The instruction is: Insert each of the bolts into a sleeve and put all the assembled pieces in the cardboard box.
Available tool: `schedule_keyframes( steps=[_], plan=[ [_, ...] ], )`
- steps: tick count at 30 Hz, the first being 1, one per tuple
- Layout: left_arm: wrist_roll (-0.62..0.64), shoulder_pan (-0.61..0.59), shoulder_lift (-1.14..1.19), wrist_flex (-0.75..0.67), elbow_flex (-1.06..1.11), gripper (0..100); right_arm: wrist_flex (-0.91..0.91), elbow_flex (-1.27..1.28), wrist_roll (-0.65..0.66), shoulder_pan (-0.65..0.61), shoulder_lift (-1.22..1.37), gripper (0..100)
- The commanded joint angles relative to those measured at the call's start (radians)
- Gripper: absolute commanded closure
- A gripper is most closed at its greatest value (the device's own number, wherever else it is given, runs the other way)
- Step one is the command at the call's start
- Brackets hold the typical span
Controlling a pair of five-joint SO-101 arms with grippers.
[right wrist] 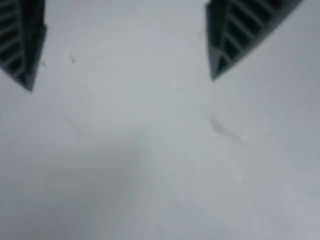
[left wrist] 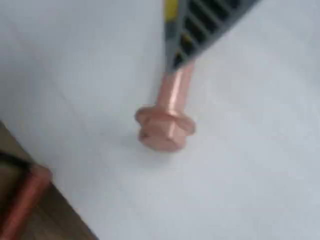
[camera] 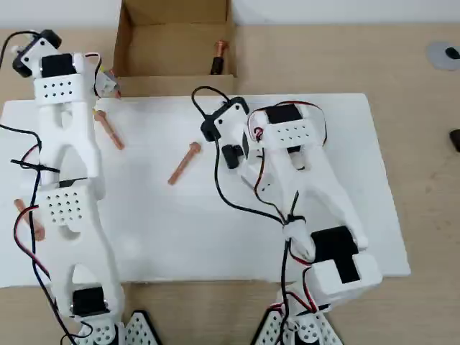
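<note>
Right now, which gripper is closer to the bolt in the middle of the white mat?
Right. The right gripper is just beside the middle bolt; the left gripper is farther off, at another bolt.

loose bolt (camera: 185,164) on white mat (camera: 158,230), cardboard box (camera: 165,85) wall beyond

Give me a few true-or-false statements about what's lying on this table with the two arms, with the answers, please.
1. The cardboard box already holds one bolt-and-sleeve piece. True.
2. The right gripper is clamped on a bolt. False: it is open over the bare white board and holds nothing.
3. A loose bolt lies on the white board between the two arms. True.
4. That loose bolt stands upright on its head. False: it lies flat on its side.
</note>
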Motion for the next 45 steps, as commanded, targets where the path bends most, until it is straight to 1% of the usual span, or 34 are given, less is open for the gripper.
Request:
schedule_keyframes(
  steps=[1, 7, 12, 30, 32, 34, 35, 37, 39, 45],
  plan=[
    [0.049, -0.028, 0.002, -0.014, -0.017, 75, 0.005, -0.051, 0.0, 0.016, -0.008, 73.1],
    [0.048, -0.025, 0.054, -0.014, -0.017, 75, 0.002, -0.053, 0.0, 0.016, -0.008, 73.1],
    [0.046, -0.025, 0.096, -0.04, -0.018, 75, 0.005, -0.053, 0.0, 0.016, -0.008, 73.1],
    [0.041, -0.006, 0.18, -0.068, -0.018, 75, 0.005, -0.053, 0.0, 0.016, -0.008, 73.1],
    [0.041, -0.005, 0.18, -0.068, -0.018, 80, 0.006, -0.053, -0.002, 0.016, -0.01, 73.1],
    [0.046, -0.008, 0.179, -0.066, -0.018, 90, 0.006, -0.053, -0.002, 0.016, -0.01, 73.1],
    [0.037, -0.009, 0.177, -0.071, -0.018, 94, 0.006, -0.053, -0.002, 0.016, -0.01, 73.1],
    [-0.018, -0.008, 0.177, -0.071, -0.02, 99, 0.006, -0.053, -0.002, 0.016, -0.01, 73.1],
    [-0.051, -0.003, 0.177, -0.058, -0.034, 99, 0.006, -0.053, -0.003, 0.018, -0.01, 73.1],
    [-0.057, -0.011, 0.177, 0.031, -0.18, 99, 0.006, -0.053, -0.006, 0.018, -0.01, 73.1]
  ],
)
